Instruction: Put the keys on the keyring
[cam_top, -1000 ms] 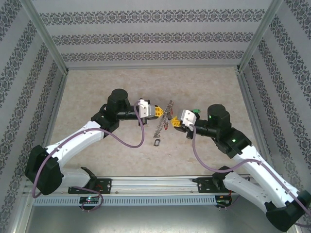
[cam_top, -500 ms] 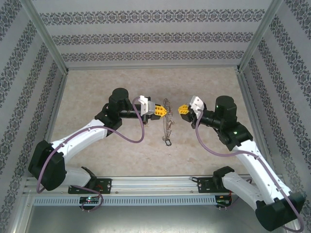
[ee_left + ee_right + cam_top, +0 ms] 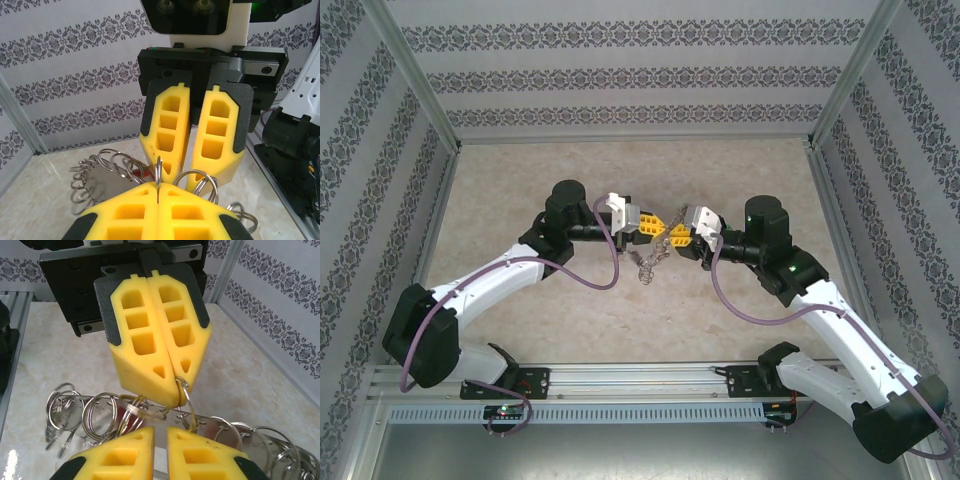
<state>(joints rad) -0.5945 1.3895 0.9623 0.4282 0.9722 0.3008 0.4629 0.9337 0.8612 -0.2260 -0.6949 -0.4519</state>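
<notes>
The keyring (image 3: 646,262) is a silvery metal plate fringed with many small rings, and it hangs above the table between the two grippers. My left gripper (image 3: 657,229) is shut on one thin ring (image 3: 158,172) of it. In the right wrist view that same ring (image 3: 184,386) comes out of the left gripper (image 3: 176,390). A bit of a red key (image 3: 142,174) shows among the rings, also seen as a red key (image 3: 123,416) behind the loops. My right gripper (image 3: 160,432) faces the left one tip to tip. Its jaws stand narrowly open with nothing pinched.
Patterned walls and metal corner posts (image 3: 835,100) enclose the beige table (image 3: 620,170). The plate of the keyring (image 3: 220,425) runs crosswise just past my right fingertips. Both arms reach in toward the middle of the table.
My right gripper has come back in, close to the left gripper's tips, and its jaws have parted a little. The keyring hangs bunched higher. The left gripper has stayed shut.
</notes>
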